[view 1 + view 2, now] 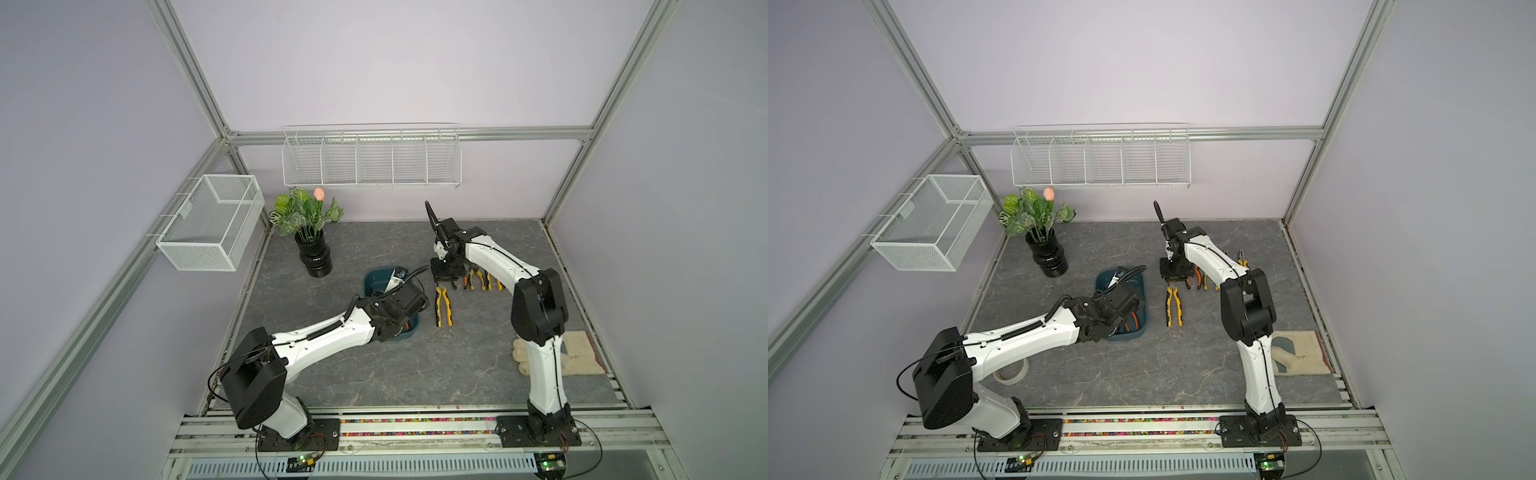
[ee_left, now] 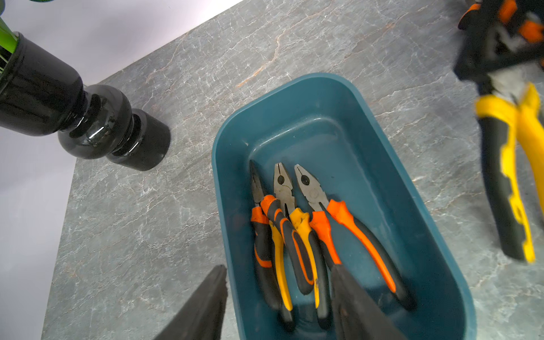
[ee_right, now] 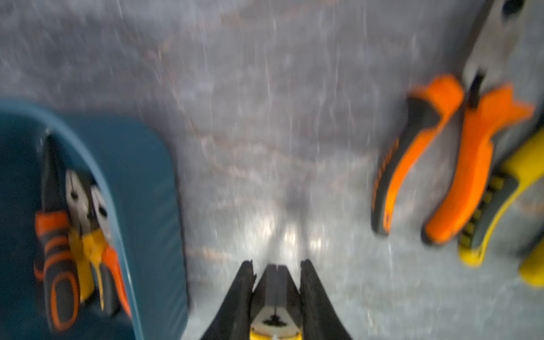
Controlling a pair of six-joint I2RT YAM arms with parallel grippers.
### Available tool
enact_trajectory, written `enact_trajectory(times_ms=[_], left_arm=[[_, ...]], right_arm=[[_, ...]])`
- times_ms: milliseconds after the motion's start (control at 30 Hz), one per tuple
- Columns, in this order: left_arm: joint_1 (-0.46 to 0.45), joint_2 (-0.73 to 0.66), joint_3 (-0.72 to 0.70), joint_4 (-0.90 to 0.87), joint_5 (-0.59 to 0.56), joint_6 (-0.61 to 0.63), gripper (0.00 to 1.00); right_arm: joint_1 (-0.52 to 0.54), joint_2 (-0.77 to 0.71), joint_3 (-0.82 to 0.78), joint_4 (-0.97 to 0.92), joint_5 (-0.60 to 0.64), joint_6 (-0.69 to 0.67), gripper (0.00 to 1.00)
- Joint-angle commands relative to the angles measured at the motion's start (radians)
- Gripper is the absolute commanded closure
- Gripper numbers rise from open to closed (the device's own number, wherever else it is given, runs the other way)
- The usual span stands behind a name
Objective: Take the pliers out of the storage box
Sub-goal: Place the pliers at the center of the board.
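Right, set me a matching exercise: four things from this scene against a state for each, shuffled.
Things:
1. right gripper
2. left gripper
3. storage box
4. black vase

States:
A. holds a green plant
B. open, empty
C. shut on yellow-handled pliers
D. contains three pliers

Pairs: 1-C, 2-B, 3-D, 4-A

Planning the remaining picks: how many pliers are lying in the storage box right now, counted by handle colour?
Orange-and-black pliers: 2
Yellow-and-black pliers: 1
Total in the storage box: 3
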Motion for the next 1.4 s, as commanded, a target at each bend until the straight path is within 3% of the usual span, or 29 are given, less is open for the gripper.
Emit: enact_trajectory(times_ms=[0,167,433,1367], left_arm=[[0.001,0.0,-0.015,0.008,0.007,-0.024,0.42],[0.002,-0.013,-0.029,0.009,0.015,-0.026,0.42],[0.002,-0.011,-0.038,0.006,0.033,-0.036,0.42],[0.001,0.023,-0.007,-0.004,0.047,-0.035,0.43]], right_arm=[[-0.006,0.093,0.153,-0.092,0.071,-0.028,0.92],[-0.028,0.285,0.417,-0.184,0.095,-0.026,0.92],[-0.08,0.567,0.891,-0.339,0.034,-0.006,0.92],[-0.13,0.595,0.9,-0.153,-0.029,0.062,0.88]])
